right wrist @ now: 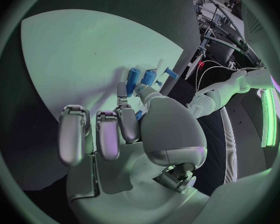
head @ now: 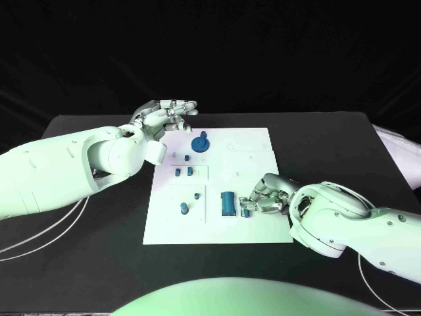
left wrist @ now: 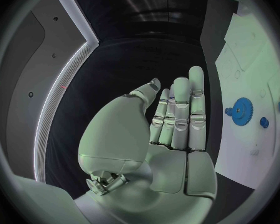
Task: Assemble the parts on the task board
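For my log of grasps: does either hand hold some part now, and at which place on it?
The left hand holds nothing; its fingers are straight and bare. The right hand has its fingers at a small blue part beside the blue cylinder; a real grip cannot be told.

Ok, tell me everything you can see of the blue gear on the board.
The blue gear is a round, toothed wheel, plastic by its look, with a raised hub at its centre. It lies flat near the far left part of the white task board; a short blue stub sticks out beside it in the left wrist view. Nothing holds it: the left hand hovers close by, beyond the board's far left corner, fingers straight and together, holding nothing.
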